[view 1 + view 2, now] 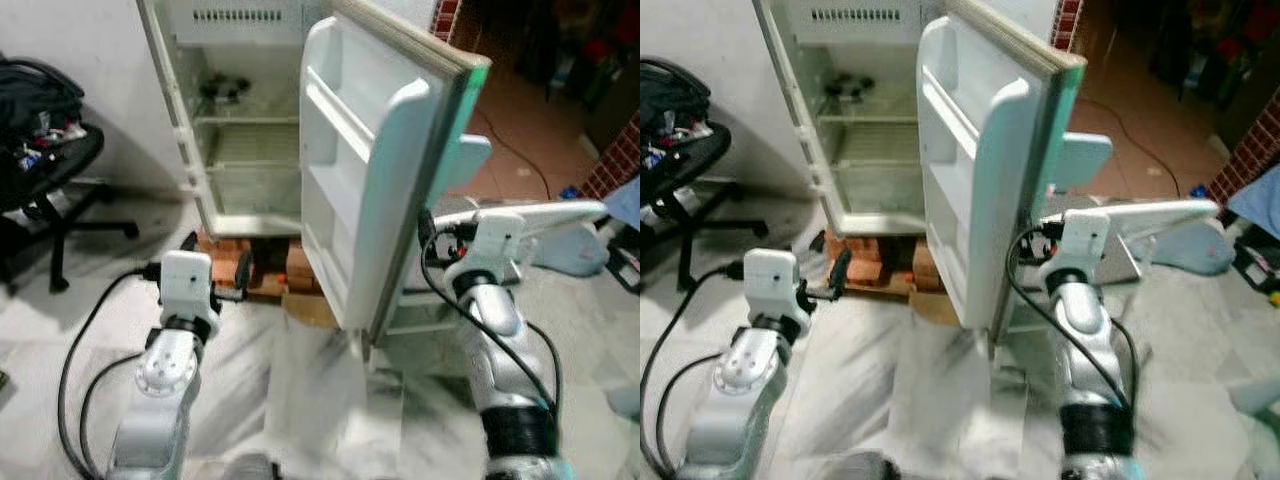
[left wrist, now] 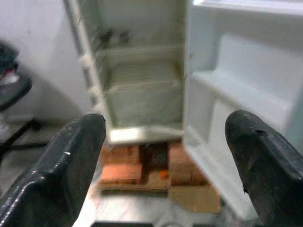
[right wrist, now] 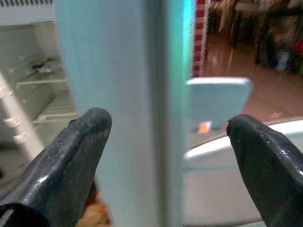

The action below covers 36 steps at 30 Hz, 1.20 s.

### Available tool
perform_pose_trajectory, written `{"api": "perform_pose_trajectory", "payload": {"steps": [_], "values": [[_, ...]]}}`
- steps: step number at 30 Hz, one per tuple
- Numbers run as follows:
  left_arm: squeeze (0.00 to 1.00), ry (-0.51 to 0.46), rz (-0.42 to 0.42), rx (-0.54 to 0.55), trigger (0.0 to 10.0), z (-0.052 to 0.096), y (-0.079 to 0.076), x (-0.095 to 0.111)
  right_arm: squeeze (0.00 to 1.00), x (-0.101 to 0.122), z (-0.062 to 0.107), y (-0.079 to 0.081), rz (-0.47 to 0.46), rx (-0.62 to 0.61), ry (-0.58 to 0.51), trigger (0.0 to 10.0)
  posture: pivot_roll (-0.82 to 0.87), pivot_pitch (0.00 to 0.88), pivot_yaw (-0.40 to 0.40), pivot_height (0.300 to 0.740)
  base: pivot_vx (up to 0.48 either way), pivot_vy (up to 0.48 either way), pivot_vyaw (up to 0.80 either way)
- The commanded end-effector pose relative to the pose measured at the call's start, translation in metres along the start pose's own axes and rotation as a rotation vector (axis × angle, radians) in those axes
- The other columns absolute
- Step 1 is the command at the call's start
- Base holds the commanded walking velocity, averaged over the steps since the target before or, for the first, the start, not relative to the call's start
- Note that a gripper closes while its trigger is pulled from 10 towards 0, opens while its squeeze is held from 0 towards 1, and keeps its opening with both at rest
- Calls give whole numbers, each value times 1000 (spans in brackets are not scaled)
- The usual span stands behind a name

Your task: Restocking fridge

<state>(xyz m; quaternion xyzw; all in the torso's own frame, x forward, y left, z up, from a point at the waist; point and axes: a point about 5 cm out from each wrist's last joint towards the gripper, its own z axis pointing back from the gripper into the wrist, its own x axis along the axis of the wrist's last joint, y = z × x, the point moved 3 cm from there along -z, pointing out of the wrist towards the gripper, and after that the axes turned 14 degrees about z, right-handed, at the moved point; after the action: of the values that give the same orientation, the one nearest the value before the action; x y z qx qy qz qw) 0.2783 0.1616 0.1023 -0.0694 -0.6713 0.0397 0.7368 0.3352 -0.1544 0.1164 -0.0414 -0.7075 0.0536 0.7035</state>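
Left eye view puts the fridge (image 1: 240, 120) ahead of me and a little to the left, its cabinet standing on bricks (image 1: 265, 270) with the wire shelves bare apart from something small and dark on the top one that I cannot identify. Its door (image 1: 385, 170) is swung wide toward me, edge-on, a tall upright slab with its long axis vertical and its empty moulded racks facing left. That edge is what the next move turns on, I judge: it lies straight in front of my right end effector (image 3: 165, 156), and in the right wrist view the pale green edge runs up between my two black fingers, which are spread wide on either side of it and not touching it as far as I can tell. My right arm is plainly the nearer one to the door. My left end effector (image 2: 161, 161), also spread wide and holding nothing, points at the open cabinet from lower left, well apart from it. An office chair (image 1: 50, 170) stands far left.
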Motion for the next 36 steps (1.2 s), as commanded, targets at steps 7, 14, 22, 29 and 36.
{"api": "perform_pose_trajectory", "payload": {"steps": [7,14,22,29,36], "values": [[0,6,-10,12,10000,1,-2,0,0,2,-3,-8,13,-22,1,10000,109,58,-22,740,0,0,0],[0,13,-8,17,10000,2,-3,0,0,2,-12,-18,28,-61,15,10000,111,62,-22,740,0,0,0],[0,11,-20,58,10000,3,2,3,0,39,-53,-14,40,-72,-69,10000,148,72,-34,740,0,0,0],[0,20,-34,101,10000,13,11,2,0,56,-79,-23,96,-179,-40,10000,190,74,-57,740,0,0,0],[0,23,-30,107,10000,18,12,2,0,99,-88,24,-250,128,-218,10000,196,71,-58,740,0,0,0]]}}
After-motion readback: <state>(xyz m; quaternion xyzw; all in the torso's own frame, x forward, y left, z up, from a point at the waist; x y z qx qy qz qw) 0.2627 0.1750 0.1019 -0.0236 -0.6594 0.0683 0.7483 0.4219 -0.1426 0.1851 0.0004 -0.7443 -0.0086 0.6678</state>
